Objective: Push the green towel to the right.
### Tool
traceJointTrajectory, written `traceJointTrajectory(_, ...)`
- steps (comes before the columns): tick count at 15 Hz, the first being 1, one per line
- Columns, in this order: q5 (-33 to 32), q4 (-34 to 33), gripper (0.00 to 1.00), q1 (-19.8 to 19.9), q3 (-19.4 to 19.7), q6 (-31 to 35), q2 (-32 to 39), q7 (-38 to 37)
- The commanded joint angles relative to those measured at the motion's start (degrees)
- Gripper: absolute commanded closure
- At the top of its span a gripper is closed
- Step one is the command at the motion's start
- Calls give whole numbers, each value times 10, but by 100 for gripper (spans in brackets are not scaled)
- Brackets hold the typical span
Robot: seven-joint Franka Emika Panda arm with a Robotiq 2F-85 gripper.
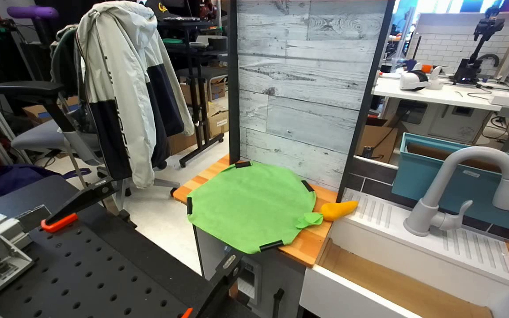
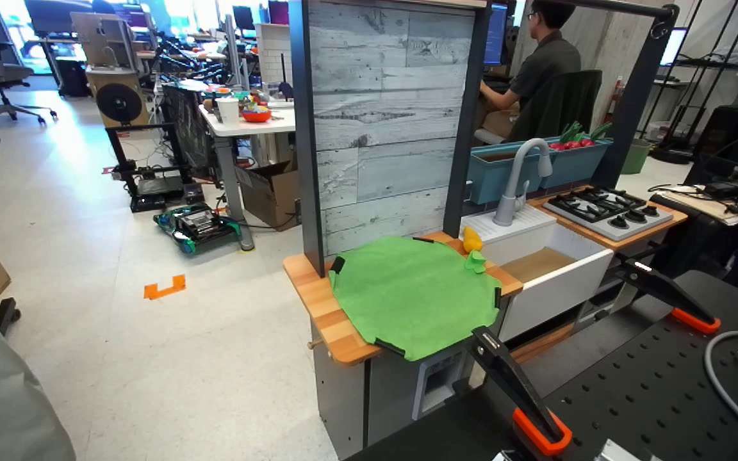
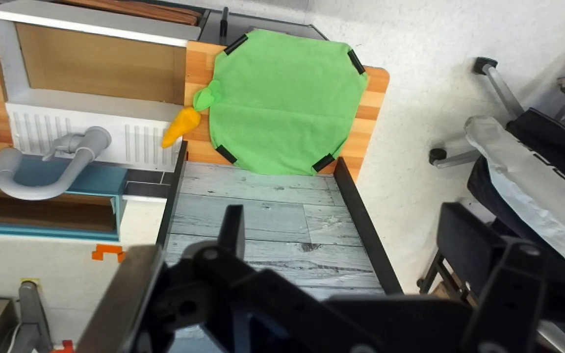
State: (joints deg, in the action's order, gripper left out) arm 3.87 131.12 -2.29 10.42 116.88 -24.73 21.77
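A green towel (image 1: 254,201) lies spread flat on the wooden countertop (image 1: 312,243) of a toy kitchen. It also shows in an exterior view (image 2: 414,298) and in the wrist view (image 3: 287,98). Black tape strips sit at several of its edges. Part of it hangs past the counter's front edge. My gripper (image 3: 348,235) shows only in the wrist view. Its two fingers are wide apart with nothing between them. It is well above the counter, apart from the towel.
An orange toy carrot (image 1: 340,210) with green leaves lies at the towel's sink-side edge, its leaves overlapping the towel. The sink (image 1: 407,304) with a grey faucet (image 1: 435,194) adjoins the counter. A wood-patterned panel (image 1: 301,79) rises behind. Black clamps (image 2: 513,384) stand on the perforated black table.
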Motion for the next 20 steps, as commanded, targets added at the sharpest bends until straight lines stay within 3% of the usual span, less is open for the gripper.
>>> traceJointTrajectory(1, 2, -20, 0, 6, -19, 26, 62, -20)
traceJointTrajectory(12, -21, -93, 0, 9, -74, 72, 281, -88)
traceJointTrajectory(20, -105, -131, 0, -3, -91, 131, 407, -183)
